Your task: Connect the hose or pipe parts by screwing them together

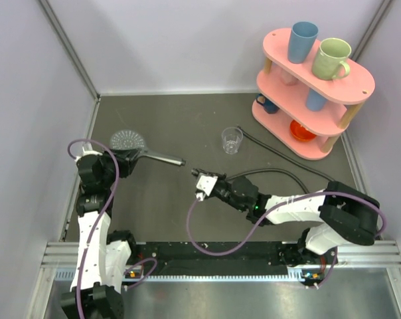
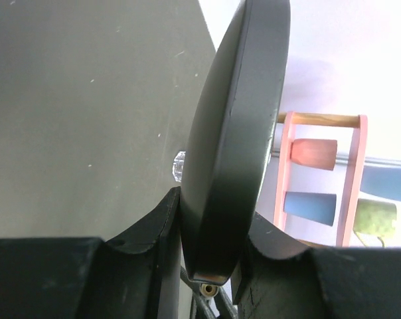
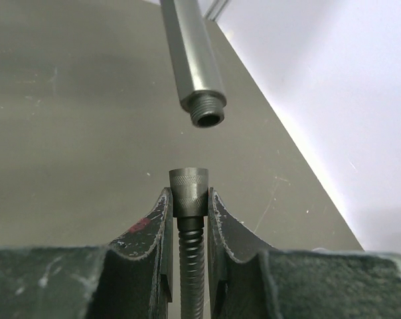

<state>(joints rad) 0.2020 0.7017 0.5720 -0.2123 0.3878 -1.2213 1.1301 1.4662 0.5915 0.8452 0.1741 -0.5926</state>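
A grey hand shower (image 1: 128, 141) is held off the mat at the left, its straight handle (image 1: 166, 158) pointing right. My left gripper (image 1: 129, 159) is shut on the neck of its disc. The left wrist view has the disc (image 2: 234, 133) edge-on between the fingers of the left gripper (image 2: 210, 219). My right gripper (image 1: 202, 183) is shut on the knurled end nut (image 3: 188, 189) of the dark hose (image 1: 280, 173). The right gripper (image 3: 188, 199) holds the nut a short gap in front and just right of the handle's threaded end (image 3: 206, 113). They do not touch.
A clear glass cup (image 1: 232, 139) stands behind the gap between the two parts. At the back right is a pink shelf (image 1: 280, 83) with several cups. The hose trails toward it. Walls close in the mat on the left, back and right.
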